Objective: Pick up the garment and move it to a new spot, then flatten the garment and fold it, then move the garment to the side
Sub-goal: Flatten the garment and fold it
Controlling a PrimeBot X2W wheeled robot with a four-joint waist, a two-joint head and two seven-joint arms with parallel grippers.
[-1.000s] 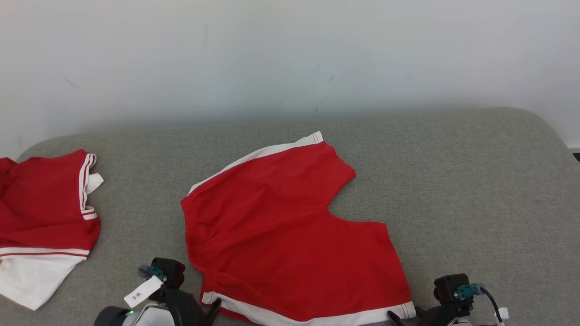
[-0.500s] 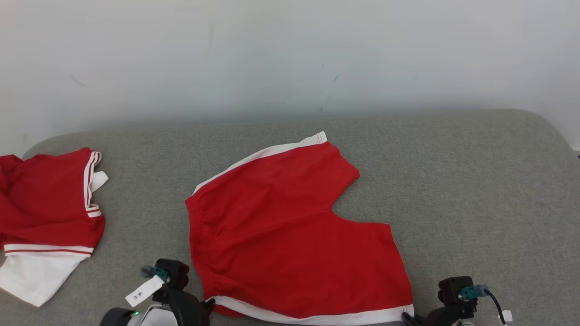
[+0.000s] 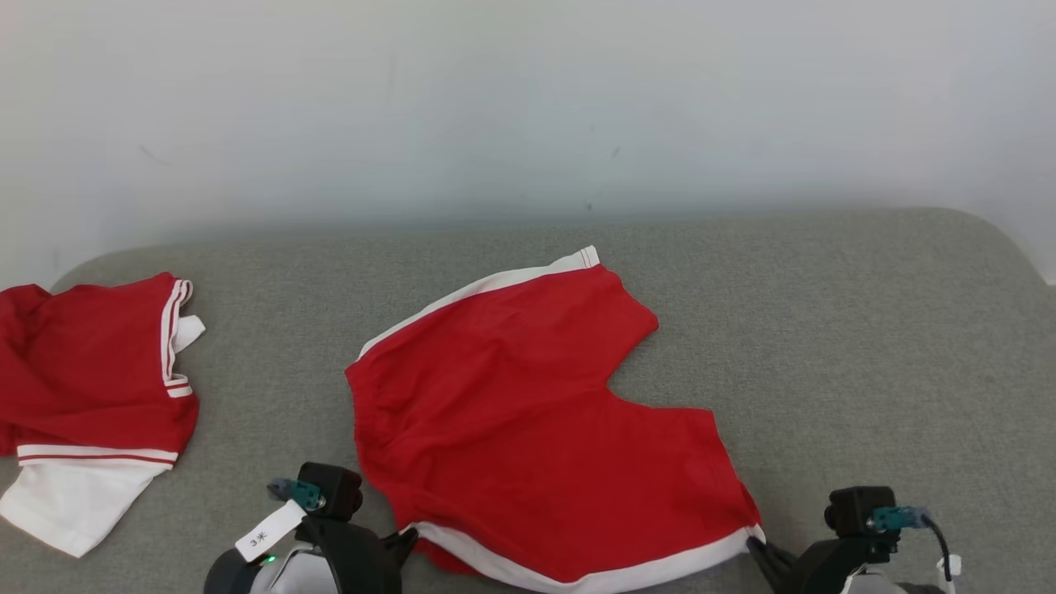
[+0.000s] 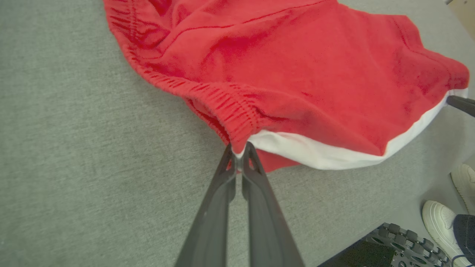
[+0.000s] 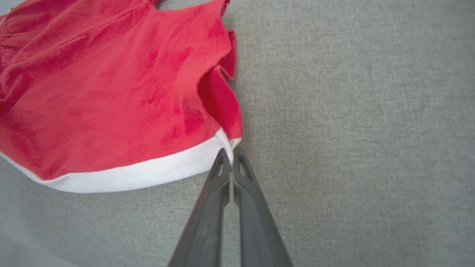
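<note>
Red shorts (image 3: pixel 528 412) pinched at both near corners, left gripper (image 4: pixel 238 160) and right gripper (image 5: pixel 232 154) clamped on them; probably the fold starting, so I'd carry that edge across evenly.

1. The garment (image 3: pixel 528 412) lay mid-way across the padded surface (image 3: pixel 825 330), with the wall (image 3: pixel 528 99) behind.
2. A second garment (image 3: pixel 91 388) lay well apart on its left.
3. The left claw (image 3: pixel 408 538) pinched its near left corner, and the right claw (image 3: pixel 755 546) its near right.
</note>
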